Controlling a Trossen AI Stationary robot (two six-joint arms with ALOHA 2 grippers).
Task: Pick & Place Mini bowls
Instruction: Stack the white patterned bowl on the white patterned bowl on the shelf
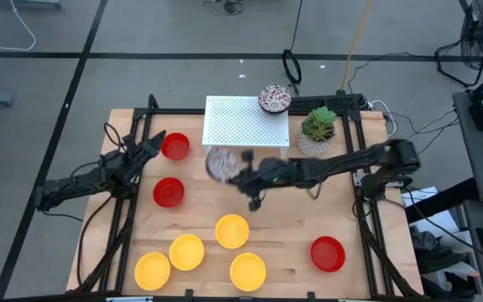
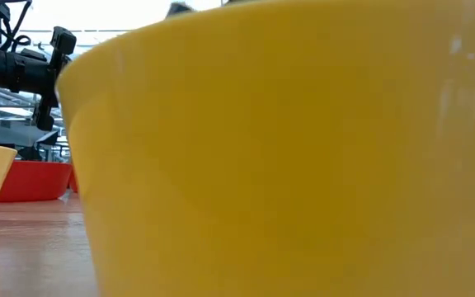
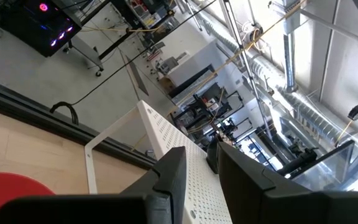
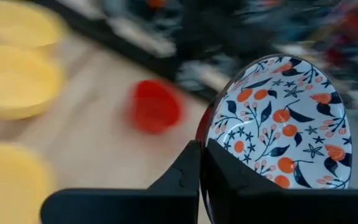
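My right gripper [image 1: 243,172] reaches in from the right over the table's middle, shut on a white floral mini bowl [image 4: 278,118], which shows blurred in the high view [image 1: 220,164]. A second floral bowl [image 1: 274,99] sits at the far right corner of the white perforated platform [image 1: 246,126]. Two red bowls [image 1: 174,146] [image 1: 168,192] rest on the table at the left, and a third [image 1: 327,253] at the near right. Several yellow bowls [image 1: 232,231] stand near the front edge. My left gripper [image 3: 201,171] waits open beside the far-left red bowl, nothing between its fingers. My right gripper pinches the floral bowl's rim [image 4: 211,134], one finger on the patterned inside and one on the outside. The fingers come roughly level from the table's right. The bowl stands tipped on edge, its inside facing the wrist camera, lifted clear of the table.
A white pot with a green plant [image 1: 317,130] stands right of the platform, close by the right arm. One yellow bowl [image 2: 303,148] fills most of the low view. Black frame rails [image 1: 367,210] run along the table's left and right sides.
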